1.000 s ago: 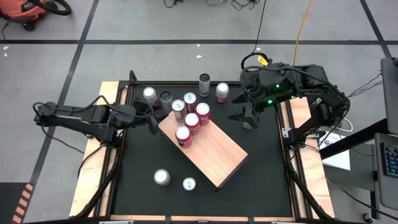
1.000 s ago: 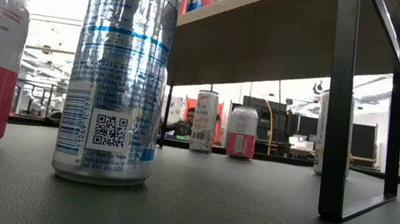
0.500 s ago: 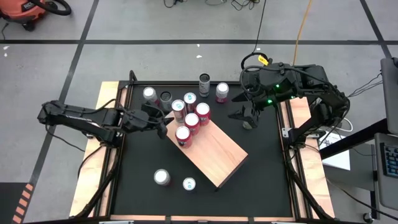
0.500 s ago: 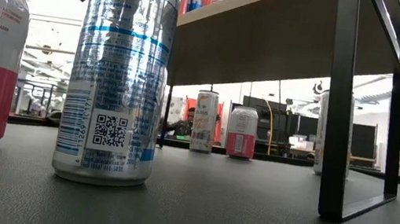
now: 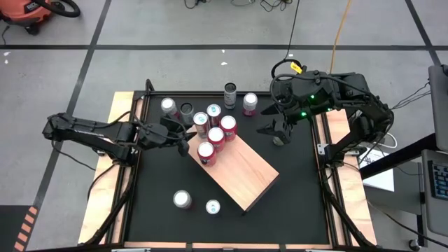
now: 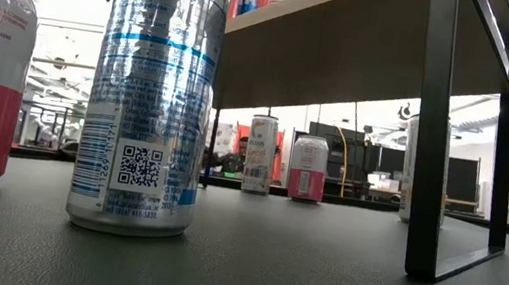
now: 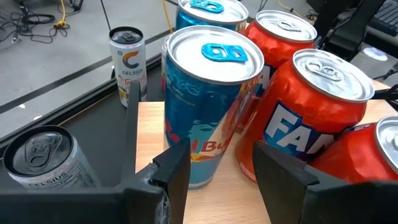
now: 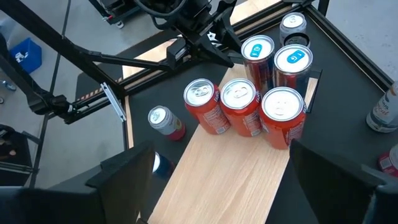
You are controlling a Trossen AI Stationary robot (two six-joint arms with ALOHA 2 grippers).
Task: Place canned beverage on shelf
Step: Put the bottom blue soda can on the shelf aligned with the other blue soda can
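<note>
The shelf (image 5: pixel 245 175) is a pale wooden slab on black legs, lying slantwise on the black table. At its far left end stand two blue cans (image 5: pixel 201 120) and three red cans (image 5: pixel 215 135), upright on their bases. My left gripper (image 5: pixel 185 142) is at that corner, level with the cans. It is open, and its gap (image 7: pixel 230 180) faces the nearest blue can (image 7: pixel 205 106). My right gripper (image 5: pixel 275 130) hangs open above the table, right of the shelf.
Loose cans stand on the table: two at the near edge (image 5: pixel 182 199) (image 5: pixel 213 207), two by the far left corner (image 5: pixel 168 105), two at the far edge (image 5: pixel 230 89) (image 5: pixel 250 101). Most of the shelf top (image 8: pixel 230 180) is bare. Black shelf legs (image 6: pixel 434 139) reach down to the table.
My left gripper has gone toward the table's right edge and a little down, up to the shelf's left corner and the cans there, then stopped. The cans and the right arm have kept still.
</note>
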